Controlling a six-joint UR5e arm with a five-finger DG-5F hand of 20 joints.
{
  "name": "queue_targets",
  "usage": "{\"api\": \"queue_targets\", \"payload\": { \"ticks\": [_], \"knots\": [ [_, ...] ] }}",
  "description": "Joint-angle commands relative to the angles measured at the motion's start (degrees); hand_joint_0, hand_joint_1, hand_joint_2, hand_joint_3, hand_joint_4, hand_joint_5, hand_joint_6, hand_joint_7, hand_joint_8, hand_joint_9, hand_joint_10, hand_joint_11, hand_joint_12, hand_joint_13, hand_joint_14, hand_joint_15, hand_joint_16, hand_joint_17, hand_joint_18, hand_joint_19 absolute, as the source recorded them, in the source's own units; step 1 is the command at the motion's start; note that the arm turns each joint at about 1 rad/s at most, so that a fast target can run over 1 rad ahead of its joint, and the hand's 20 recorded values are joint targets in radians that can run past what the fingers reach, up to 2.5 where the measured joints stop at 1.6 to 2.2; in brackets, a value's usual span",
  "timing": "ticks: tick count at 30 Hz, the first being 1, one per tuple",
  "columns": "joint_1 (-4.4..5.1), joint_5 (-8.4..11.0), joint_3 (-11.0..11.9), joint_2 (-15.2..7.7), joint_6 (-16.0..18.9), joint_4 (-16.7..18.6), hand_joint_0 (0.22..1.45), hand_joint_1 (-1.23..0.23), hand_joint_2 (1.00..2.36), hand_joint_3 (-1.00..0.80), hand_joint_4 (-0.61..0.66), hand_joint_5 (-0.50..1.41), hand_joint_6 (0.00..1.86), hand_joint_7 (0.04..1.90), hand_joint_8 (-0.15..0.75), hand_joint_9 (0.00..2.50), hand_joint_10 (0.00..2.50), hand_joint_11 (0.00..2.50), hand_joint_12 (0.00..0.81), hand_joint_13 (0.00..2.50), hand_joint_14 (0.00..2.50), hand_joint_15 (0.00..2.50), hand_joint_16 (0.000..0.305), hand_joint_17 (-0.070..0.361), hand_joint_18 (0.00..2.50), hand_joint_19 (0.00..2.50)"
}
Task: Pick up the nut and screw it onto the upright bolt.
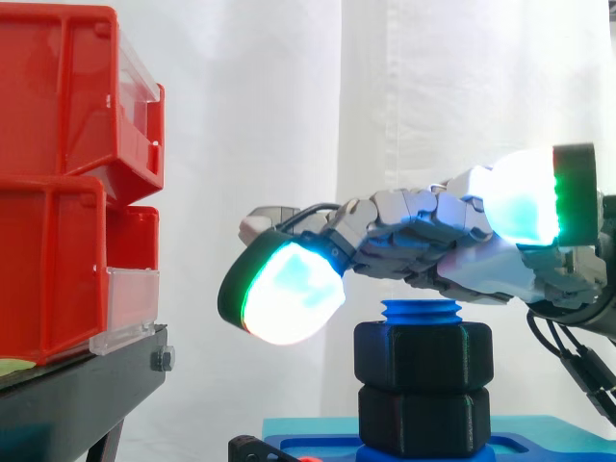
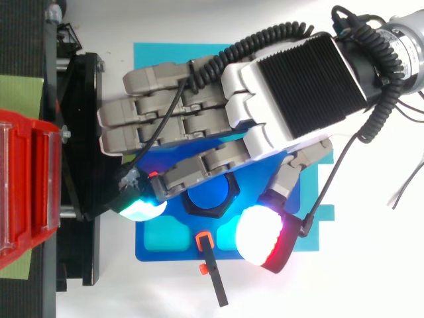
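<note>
Side view: fingers [image 1: 414, 217] are hovering released just above the bolt [image 1: 421, 310]; I'm worrying a skewed push is jamming the top nut [image 1: 423, 356].

Just beneath the fingers [image 1: 414, 219] the bolt [image 1: 421, 310] and its black nuts [image 1: 423, 358] block descent; beyond the fingertips [image 1: 289, 294] open air reaches the red bins [image 1: 67, 173].

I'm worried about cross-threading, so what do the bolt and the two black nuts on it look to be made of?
The bolt is probably plastic, possibly printed: uniform bright blue, matte, with coarse rounded threads. The upper nut and lower nut look like plastic too: dull black, slightly grainy faces, soft edges and no metallic shine.
</note>
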Motion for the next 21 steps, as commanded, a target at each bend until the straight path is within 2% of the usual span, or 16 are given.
{"api": "queue_targets", "payload": {
  "ticks": [1, 10, 14, 21],
  "knots": [
    [-0.23, 0.02, -0.03, 0.0, -1.19, -1.82, 0.47, 0.08, 1.0, -0.5, 0.09, -0.22, 0.5, 0.61, 0.168, 0.0, 0.0, 0.0, 0.326, 0.01, 0.0, 0.0, 0.041, 0.093, 0.0, 0.0],
    [-0.49, 0.02, -0.03, -0.09, -2.15, -2.61, 0.47, 0.06, 1.0, -0.5, 0.13, -0.19, 0.5, 0.76, 0.19, 0.04, 0.0, 0.0, 0.325, 0.07, 0.0, 0.0, 0.04, 0.091, 0.0, 0.0],
    [-0.67, -0.16, -0.03, -0.09, -2.59, -2.61, 0.47, 0.06, 1.0, -0.5, 0.16, -0.18, 0.5, 0.88, 0.198, 0.07, 0.0, 0.0, 0.324, 0.09, 0.0, 0.0, 0.04, 0.09, 0.0, 0.0],
    [-1.02, -0.25, -0.03, 0.0, -2.68, -2.61, 0.47, 0.05, 1.0, -0.5, 0.19, -0.17, 0.5, 0.97, 0.204, 0.1, 0.0, 0.0, 0.323, 0.12, 0.0, 0.0, 0.039, 0.088, 0.0, 0.0]
  ]
}}
